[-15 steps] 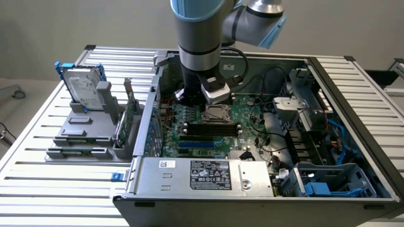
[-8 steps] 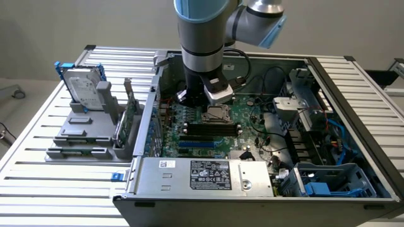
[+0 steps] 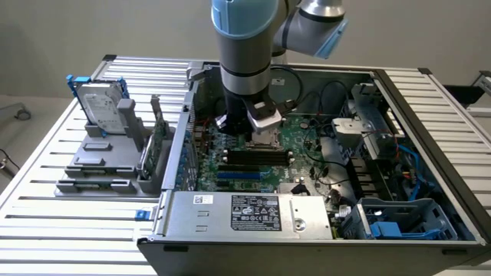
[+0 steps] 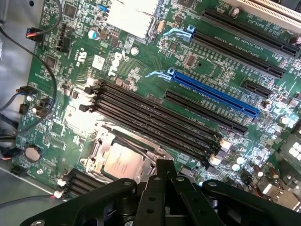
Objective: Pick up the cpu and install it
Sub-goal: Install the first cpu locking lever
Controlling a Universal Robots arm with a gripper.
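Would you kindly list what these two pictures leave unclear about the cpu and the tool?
- Exterior view: the tool hangs low over the motherboard; the arm hides part of the socket beneath it.
- Wrist view: the cpu lies in the socket; the tool's black body covers its near edge, so full seating cannot be judged.
- Wrist view: whether the tool touches the cpu is hidden.
- Board print is too small to read.

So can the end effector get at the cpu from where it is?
Probably yes: the shut end effector hangs right over the cpu, which sits in the socket frame with nothing lying across its bare top.
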